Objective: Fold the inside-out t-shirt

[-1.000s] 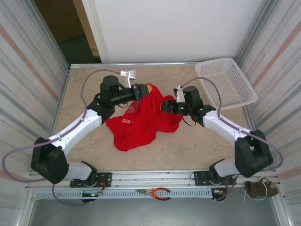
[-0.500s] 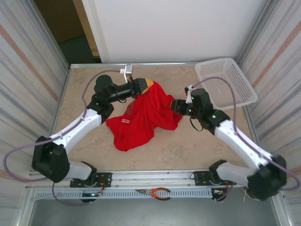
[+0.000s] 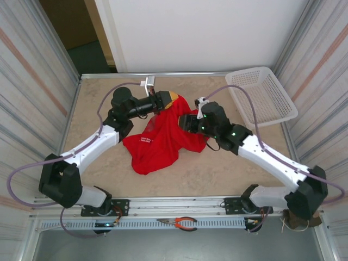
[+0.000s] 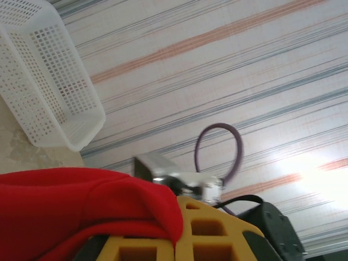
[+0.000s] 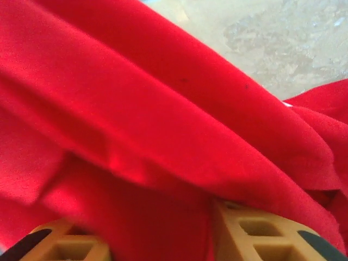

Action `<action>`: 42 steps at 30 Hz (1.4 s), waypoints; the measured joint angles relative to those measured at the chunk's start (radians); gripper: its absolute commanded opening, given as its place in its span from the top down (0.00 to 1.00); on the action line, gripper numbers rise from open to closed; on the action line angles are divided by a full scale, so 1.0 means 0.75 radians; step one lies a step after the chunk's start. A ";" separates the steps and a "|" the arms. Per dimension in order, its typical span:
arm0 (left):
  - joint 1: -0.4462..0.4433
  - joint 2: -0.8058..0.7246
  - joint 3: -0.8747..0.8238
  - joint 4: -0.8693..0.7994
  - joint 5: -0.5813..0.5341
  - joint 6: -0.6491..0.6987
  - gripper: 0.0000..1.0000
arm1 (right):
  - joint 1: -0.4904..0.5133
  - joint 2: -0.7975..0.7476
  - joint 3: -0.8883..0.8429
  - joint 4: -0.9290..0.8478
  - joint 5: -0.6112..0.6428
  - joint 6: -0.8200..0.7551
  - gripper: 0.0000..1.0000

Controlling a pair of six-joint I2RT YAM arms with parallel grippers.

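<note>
The left claw (image 3: 169, 99) is closed, its yellow fingers (image 4: 217, 228) pressed together on a raised fold of the t-shirt (image 3: 163, 138). In the left wrist view red cloth drapes over the fingers from the left. The right claw (image 3: 186, 122) sits just right of it, above the middle of the frame, and pushes into the shirt's right side. In the right wrist view its two yellow fingers (image 5: 255, 236) stand apart at the bottom edge, with red cloth bulging into the gap, so this claw is open.

From the left claw the shirt slopes down and spreads in a crumpled heap across the centre of the surface (image 3: 217, 168), ending in a point toward the lower left. A small patch of white lettering (image 3: 145, 140) shows on the heap's left part.

The surface is a pale, marbled beige board with a metal rim. A white mesh basket (image 3: 261, 95) sits at its upper right corner, overhanging the edge and well apart from the shirt. Red-handled pliers (image 3: 182, 222) lie on the rail at the bottom of the frame, between the two arm bases. Purple cables (image 3: 106, 95) loop along both arms.

Striped grey-and-pink panels (image 3: 32, 81) wall in the left and right sides. A plain white wall (image 3: 206, 32) stands behind, with a dark opening (image 3: 70, 27) at the upper left.
</note>
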 measured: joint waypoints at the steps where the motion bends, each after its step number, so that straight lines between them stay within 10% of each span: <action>1: 0.001 0.000 -0.015 0.006 -0.007 -0.010 1.00 | -0.011 0.015 0.000 0.006 -0.004 0.000 1.00; 6: 0.052 0.000 -0.124 0.071 -0.070 -0.093 1.00 | -0.070 -0.071 -0.045 0.078 -0.100 -0.024 1.00; 12: 0.143 0.053 -0.211 0.182 -0.136 -0.202 0.62 | -0.127 -0.404 -0.251 0.294 -0.378 -0.068 1.00; 17: 0.162 0.085 -0.215 0.208 -0.139 -0.197 0.50 | -0.160 -0.419 -0.291 0.400 -0.491 -0.070 1.00; 29: -0.039 -0.324 -0.067 -0.659 -0.338 0.694 0.46 | -0.248 -0.342 -0.331 0.441 -0.559 -0.054 1.00; 42: -0.413 -0.256 -0.103 -0.849 -0.796 1.203 0.46 | -0.270 -0.313 -0.338 0.460 -0.588 -0.029 1.00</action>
